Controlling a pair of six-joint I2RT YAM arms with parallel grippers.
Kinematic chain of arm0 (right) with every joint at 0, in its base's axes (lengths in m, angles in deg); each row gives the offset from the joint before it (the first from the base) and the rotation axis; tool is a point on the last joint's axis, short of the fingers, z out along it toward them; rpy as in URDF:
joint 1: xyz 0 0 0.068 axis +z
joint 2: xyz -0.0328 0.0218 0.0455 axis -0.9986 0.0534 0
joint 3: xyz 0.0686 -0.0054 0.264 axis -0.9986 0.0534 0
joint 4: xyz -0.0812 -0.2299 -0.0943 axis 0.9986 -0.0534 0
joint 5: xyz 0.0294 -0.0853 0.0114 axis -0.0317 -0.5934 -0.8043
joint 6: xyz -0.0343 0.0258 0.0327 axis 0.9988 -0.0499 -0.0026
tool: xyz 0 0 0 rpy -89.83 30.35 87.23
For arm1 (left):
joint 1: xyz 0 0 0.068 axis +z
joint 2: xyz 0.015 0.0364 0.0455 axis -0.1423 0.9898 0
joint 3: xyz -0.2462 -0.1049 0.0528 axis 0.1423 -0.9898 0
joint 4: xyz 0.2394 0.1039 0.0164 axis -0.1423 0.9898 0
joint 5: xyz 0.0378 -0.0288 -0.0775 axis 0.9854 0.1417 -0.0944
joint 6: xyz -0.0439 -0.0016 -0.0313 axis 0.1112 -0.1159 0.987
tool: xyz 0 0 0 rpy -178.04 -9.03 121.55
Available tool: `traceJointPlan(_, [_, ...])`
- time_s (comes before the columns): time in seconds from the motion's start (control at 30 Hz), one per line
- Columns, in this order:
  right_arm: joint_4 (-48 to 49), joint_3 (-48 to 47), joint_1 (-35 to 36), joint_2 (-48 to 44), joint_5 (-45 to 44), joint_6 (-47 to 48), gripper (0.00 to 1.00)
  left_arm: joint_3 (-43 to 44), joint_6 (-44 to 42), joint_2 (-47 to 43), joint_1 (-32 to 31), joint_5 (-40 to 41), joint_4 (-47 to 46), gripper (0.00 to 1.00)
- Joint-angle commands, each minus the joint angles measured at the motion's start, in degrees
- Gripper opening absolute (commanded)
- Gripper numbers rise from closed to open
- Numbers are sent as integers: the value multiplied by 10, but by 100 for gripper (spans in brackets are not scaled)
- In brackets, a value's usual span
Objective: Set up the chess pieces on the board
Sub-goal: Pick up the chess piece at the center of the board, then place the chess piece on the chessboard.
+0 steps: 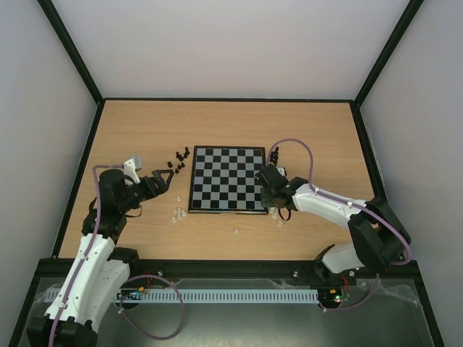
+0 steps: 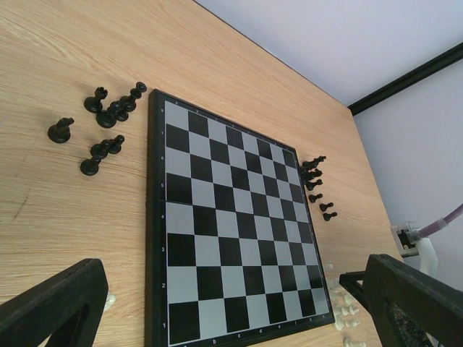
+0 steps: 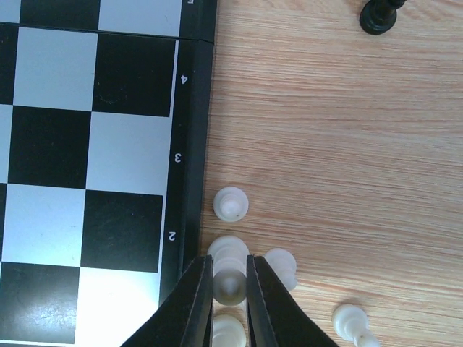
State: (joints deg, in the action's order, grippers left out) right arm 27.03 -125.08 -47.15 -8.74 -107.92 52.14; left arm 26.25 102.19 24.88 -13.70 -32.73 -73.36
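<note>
Setting: a pale wooden table (image 1: 145, 130) inside plain white walls, with a black frame along its edges.
Board: the board (image 1: 228, 179) lies flat at the middle of the table, every square bare.
Black pieces: one loose cluster (image 2: 108, 123) stands just off the board's far left corner, a second short row (image 2: 316, 186) off its right edge, toward the far end.
White pieces: a small huddle (image 3: 239, 264) sits on the table just beside the board's right edge at its near corner (a few more lie off the near left corner).
Key relation: one upright white pawn (image 3: 230, 284) stands directly between the right gripper's fingers, its long axis vertical; the right arm is much the nearer.
Right gripper: the right gripper (image 3: 230, 289) has its jaws drawn nearly together, flanking the pawn; whether they are already pressing on it I cannot tell.
Left gripper: the left gripper (image 1: 163, 181) hangs off the board's left edge, jaws spread wide, holding nothing.
</note>
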Motion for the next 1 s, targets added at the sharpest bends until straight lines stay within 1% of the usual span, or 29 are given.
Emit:
traceJointPlan(0.0, [-11,-17,3,9,-14,4,12,-2,1,1,-3,1,-5,100])
traceJointPlan(0.1, [-15,-20,4,5,-15,4,10,-2,2,2,-3,2,-6,99])
traceJointPlan(0.4, [-66,-54,3,-45,-10,10,9,1,3,6,-3,3,-8,100])
traceJointPlan(0.7, [-92,-70,6,-78,30,16,9,7,5,9,-3,10,-9,100])
traceJointPlan(0.87, [-100,-83,34,-77,31,13,9,9,6,7,-3,16,-4,100])
traceJointPlan(0.9, [-103,-94,54,-62,27,11,9,9,7,7,-3,15,-5,100])
traceJointPlan(0.97, [-107,-105,72,-45,23,10,9,6,10,3,-3,13,-7,100])
